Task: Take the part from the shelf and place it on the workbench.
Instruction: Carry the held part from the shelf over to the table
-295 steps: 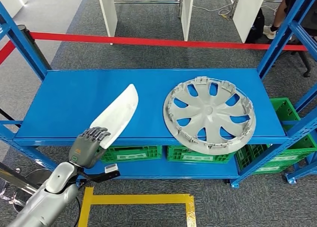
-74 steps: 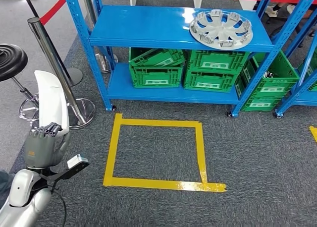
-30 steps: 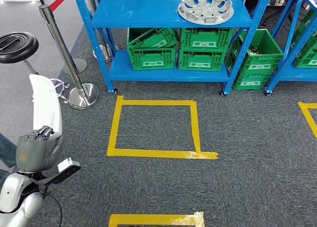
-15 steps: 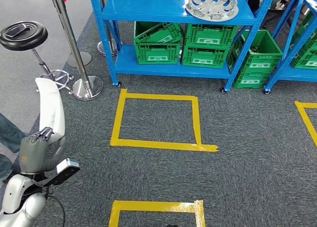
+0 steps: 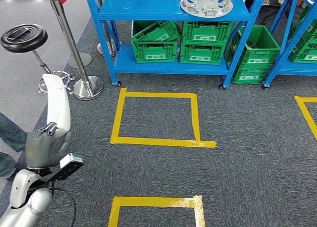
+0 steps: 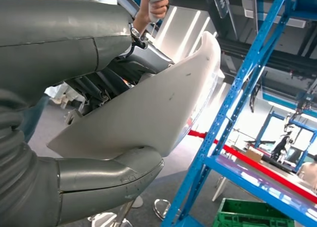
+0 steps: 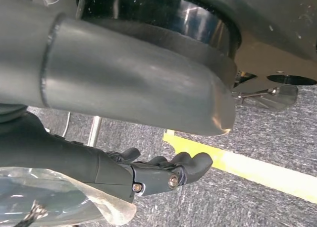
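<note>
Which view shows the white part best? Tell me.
Head view: the white part shows whole, upright in the left hand. The left wrist view shows its underside close, partly behind the fingers. I can't pick it out in the right wrist view.

No text, label or number is legible on anything.
</note>
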Available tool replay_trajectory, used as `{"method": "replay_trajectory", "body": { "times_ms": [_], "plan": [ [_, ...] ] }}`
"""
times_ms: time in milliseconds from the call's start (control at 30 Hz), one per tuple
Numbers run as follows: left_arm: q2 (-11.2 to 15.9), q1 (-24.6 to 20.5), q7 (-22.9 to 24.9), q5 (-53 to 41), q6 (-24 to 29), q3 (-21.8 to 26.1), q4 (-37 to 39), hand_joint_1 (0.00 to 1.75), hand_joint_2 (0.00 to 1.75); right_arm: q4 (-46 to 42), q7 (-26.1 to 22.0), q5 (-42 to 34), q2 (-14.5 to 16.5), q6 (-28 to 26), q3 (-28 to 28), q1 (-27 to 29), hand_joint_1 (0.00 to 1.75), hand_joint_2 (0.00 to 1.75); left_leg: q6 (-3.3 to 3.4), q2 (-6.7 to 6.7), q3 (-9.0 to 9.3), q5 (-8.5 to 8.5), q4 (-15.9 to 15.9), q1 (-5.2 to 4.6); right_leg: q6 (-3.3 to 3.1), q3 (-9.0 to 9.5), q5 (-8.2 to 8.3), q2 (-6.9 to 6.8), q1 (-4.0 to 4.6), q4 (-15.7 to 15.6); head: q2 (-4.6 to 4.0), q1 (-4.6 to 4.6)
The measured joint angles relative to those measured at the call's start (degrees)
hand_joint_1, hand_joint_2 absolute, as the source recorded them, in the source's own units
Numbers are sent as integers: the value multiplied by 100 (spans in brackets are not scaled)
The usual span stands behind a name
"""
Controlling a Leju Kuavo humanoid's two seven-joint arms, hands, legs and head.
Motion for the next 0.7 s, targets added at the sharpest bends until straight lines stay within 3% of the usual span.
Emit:
{"method": "replay_trajectory", "body": {
  "times_ms": [167, 700],
  "plan": [
    [-32, -28, 0, 22, -1, -4, 19, 175, 175, 1, 1, -3, 0, 0, 0, 3, 0, 0, -23, 1, -29, 32, -2, 3, -26, -36, 22, 0, 4, 9, 0, 0],
    [-42, -69, 0, 74, -1, -4, 29, 175, 175, 41, -266, -153, 26, 177, -149, 40, 0, 0, -18, 0, -91, 55, 6, -4, -15, -85, 58, -2, -4, 10, 0, 1]
  ]
}}
